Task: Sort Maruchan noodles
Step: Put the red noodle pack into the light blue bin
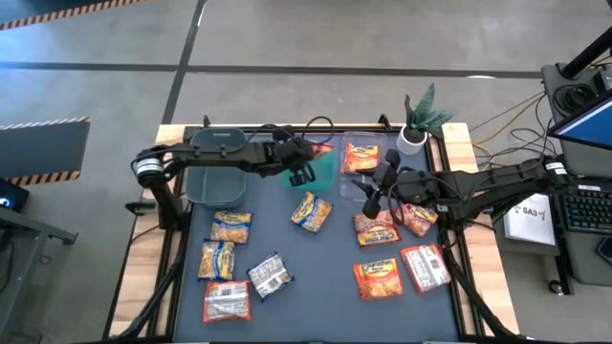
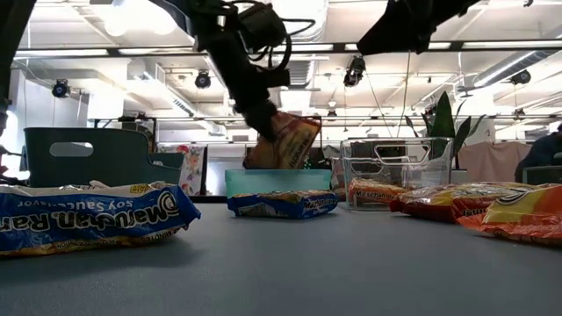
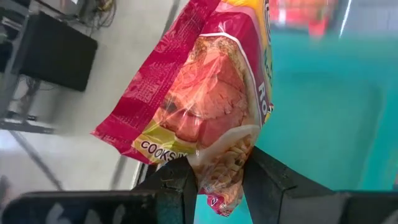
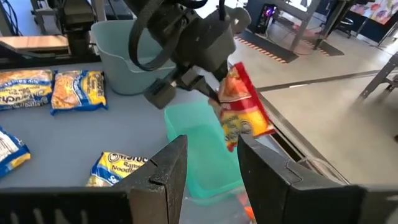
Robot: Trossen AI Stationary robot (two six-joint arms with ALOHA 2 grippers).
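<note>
My left gripper is shut on an orange-red Maruchan noodle packet and holds it over the teal bin at the table's far middle. My right gripper hangs open and empty just right of that bin, by the clear bin, which holds one orange packet. Loose packets lie flat on the table: yellow-and-blue ones, red-and-white ones and orange-red ones. My left gripper pinches one end of the packet between its two fingers. The fingers slant down toward the teal bin from the table's left. The packet hangs tilted below them, clear of the table, its lower end about level with the bin's rim.
A grey-green bin stands at the far left under my left arm. A potted plant sits at the far right corner. Bare table surface shows along the near edge between the two groups of packets.
</note>
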